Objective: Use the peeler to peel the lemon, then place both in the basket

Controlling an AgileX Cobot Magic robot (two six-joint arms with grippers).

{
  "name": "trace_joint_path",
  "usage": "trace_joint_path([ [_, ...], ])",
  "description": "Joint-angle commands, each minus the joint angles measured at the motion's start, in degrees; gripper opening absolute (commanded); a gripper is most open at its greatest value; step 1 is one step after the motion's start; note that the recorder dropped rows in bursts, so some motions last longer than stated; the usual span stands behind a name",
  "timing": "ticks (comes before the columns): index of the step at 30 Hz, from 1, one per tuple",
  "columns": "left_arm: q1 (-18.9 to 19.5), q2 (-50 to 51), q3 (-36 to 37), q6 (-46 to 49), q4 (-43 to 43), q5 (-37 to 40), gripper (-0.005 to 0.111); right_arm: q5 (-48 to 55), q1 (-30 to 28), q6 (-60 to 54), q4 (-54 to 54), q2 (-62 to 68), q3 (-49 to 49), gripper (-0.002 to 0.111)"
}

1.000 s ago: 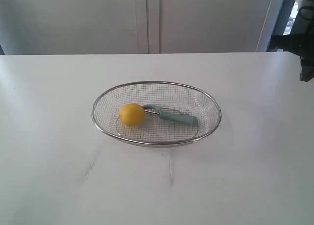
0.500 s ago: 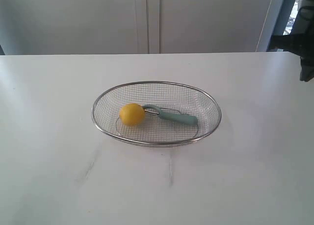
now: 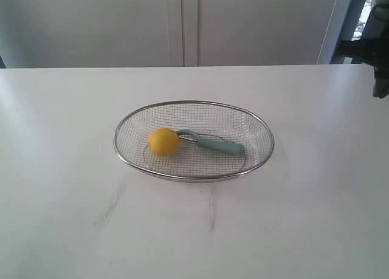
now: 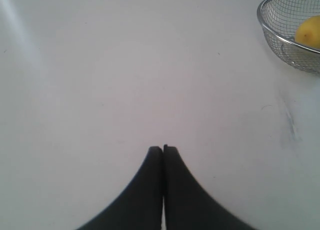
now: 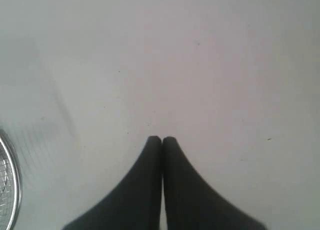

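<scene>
Moved: only the dark right arm [image 3: 382,72], at 3 o'clock in the exterior view, which has drawn slightly outward. All else is as before.
Basket [image 3: 115,144]: wire mesh, mid-table.
Lemon [image 3: 163,141]: inside, toward the basket's 9 o'clock.
Peeler [image 3: 220,146]: inside, head against the lemon, handle running toward 4 o'clock.
Left gripper [image 4: 163,149]: jaws pressed together, holding nothing, over bare table [image 3: 61,200], well apart from the basket.
Right gripper [image 5: 161,139]: also closed and empty, over bare table.
Scuffs [image 3: 211,212]: faint, on the table at the basket's 6 o'clock.
Pale panels [image 3: 182,24]: at 12 o'clock.
</scene>
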Motion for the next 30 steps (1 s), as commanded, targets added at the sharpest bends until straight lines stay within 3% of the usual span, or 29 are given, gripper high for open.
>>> trace_joint_path([
  [1, 0.23, -0.30, 0.22, 0.00, -0.44, -0.14, 0.000, -0.10, -0.33, -0.04, -0.28, -3.81, -0.31, 0.000],
  [19, 0.23, -0.30, 0.22, 0.00, -0.44, -0.14, 0.000, -0.10, -0.33, -0.04, -0.28, -25.66, -0.31, 0.000],
  [30, 0.23, -0.30, 0.22, 0.00, -0.44, -0.14, 0.000, -0.10, -0.33, -0.04, -0.28, -30.94, -0.31, 0.000],
])
